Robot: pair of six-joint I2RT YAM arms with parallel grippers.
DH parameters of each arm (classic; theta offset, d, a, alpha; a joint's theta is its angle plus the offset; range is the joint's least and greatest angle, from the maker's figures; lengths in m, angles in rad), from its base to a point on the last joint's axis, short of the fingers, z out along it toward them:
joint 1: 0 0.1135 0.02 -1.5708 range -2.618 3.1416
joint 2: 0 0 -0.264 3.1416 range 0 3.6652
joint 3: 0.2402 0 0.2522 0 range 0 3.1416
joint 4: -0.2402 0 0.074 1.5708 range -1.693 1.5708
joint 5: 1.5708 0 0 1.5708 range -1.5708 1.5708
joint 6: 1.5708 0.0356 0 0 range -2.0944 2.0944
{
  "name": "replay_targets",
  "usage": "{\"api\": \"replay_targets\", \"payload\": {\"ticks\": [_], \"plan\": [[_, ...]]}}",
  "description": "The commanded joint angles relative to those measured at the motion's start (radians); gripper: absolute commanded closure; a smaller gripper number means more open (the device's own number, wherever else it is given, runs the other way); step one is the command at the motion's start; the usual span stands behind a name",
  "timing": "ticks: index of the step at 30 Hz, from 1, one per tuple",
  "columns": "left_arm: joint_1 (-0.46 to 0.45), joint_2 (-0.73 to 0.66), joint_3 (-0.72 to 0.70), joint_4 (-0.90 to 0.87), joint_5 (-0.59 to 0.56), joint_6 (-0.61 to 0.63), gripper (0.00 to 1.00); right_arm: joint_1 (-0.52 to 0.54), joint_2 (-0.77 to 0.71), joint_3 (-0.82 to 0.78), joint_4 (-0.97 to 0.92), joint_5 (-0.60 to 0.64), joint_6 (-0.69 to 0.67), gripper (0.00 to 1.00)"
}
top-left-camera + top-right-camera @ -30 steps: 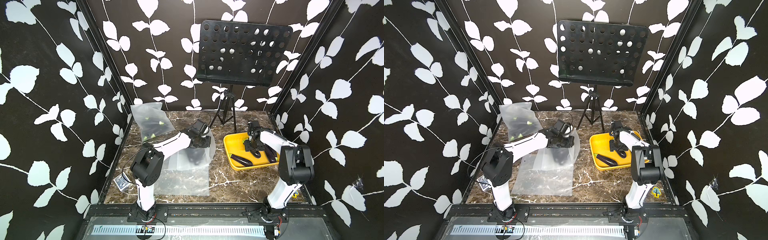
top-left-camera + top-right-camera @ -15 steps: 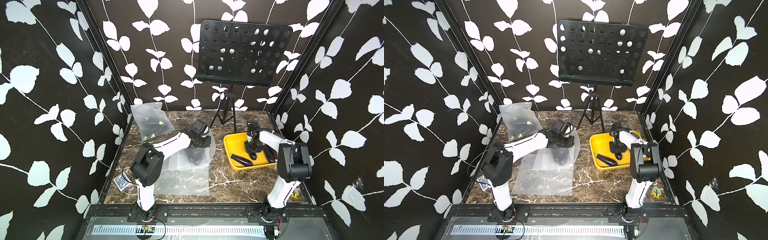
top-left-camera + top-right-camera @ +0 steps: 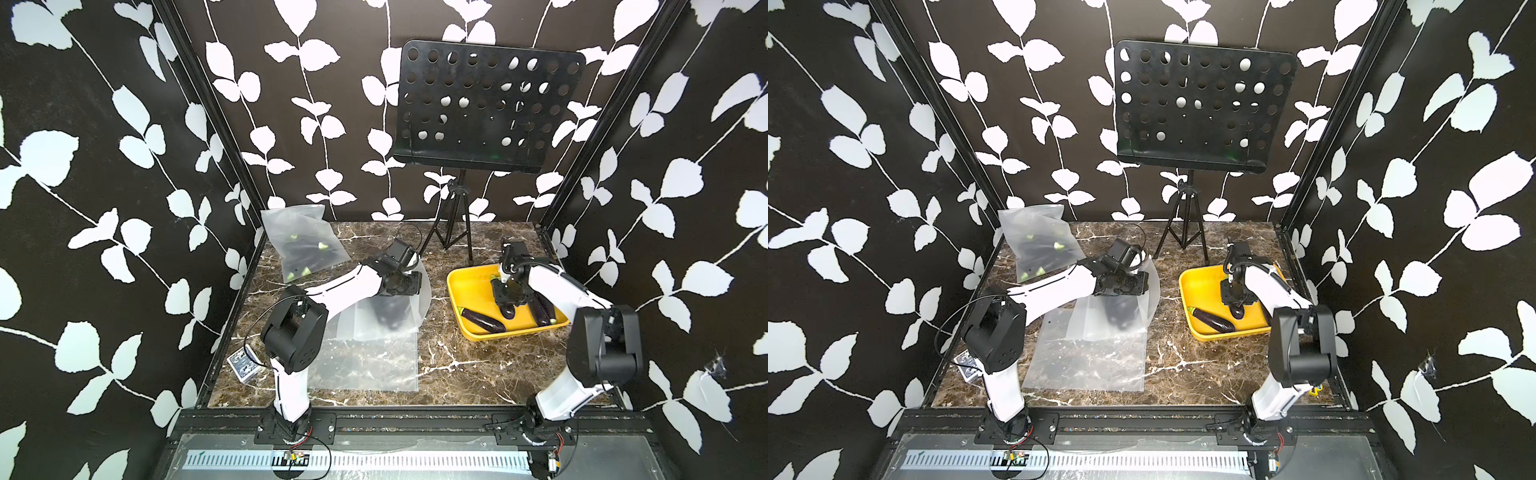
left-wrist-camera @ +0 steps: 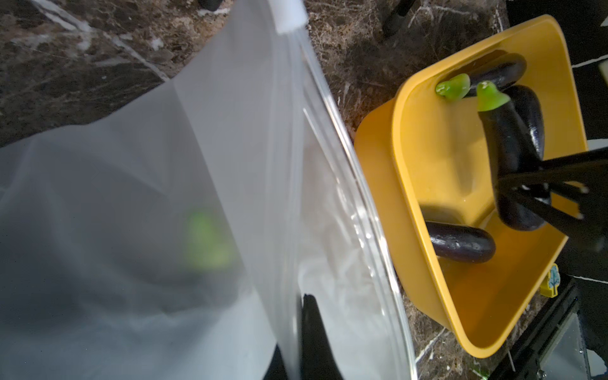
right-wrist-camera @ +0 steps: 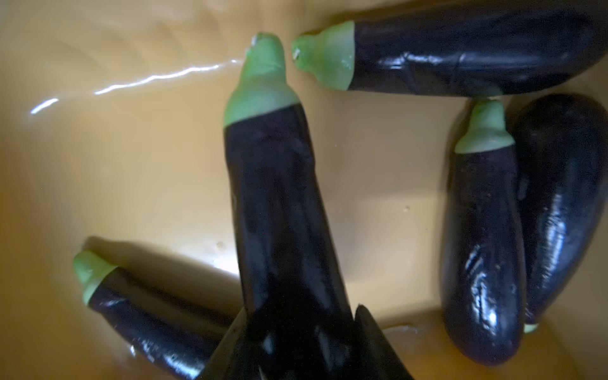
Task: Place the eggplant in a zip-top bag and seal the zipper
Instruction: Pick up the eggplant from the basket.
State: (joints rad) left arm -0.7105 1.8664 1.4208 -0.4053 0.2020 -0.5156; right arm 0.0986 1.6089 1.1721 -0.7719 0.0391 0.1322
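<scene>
Marble tabletop (image 3: 457, 374): tray (image 4: 411, 197), perhaps five eggplants (image 5: 483, 246); right gripper (image 5: 301, 311) clamps one eggplant (image 5: 273, 197), left gripper (image 4: 292, 342) pinches bag (image 4: 230, 131).

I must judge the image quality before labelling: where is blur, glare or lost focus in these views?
Right wrist view: the gripped eggplant is slightly blurred, and a white glare streak crosses the yellow tray. Left wrist view: the zip-top bag is hazy, and a green blob seen through it is out of focus. Both top views: sharp, evenly lit.

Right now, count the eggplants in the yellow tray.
5 eggplants: one in the right end effector, one near the tray's front edge, one along its far wall, two side by side. None appears hidden.
</scene>
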Motion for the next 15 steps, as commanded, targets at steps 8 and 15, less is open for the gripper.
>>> {"api": "replay_targets", "payload": {"ticks": [8, 15], "plan": [[0.003, 0.006, 0.03, 0.008, 0.022, -0.006, 1.0, 0.116, -0.323, -0.099, 0.18, -0.137, 0.226, 0.77], [0.003, -0.007, 0.026, -0.01, 0.027, -0.015, 1.0, 0.341, -0.295, -0.27, 0.869, -0.192, 0.578, 0.81]]}}
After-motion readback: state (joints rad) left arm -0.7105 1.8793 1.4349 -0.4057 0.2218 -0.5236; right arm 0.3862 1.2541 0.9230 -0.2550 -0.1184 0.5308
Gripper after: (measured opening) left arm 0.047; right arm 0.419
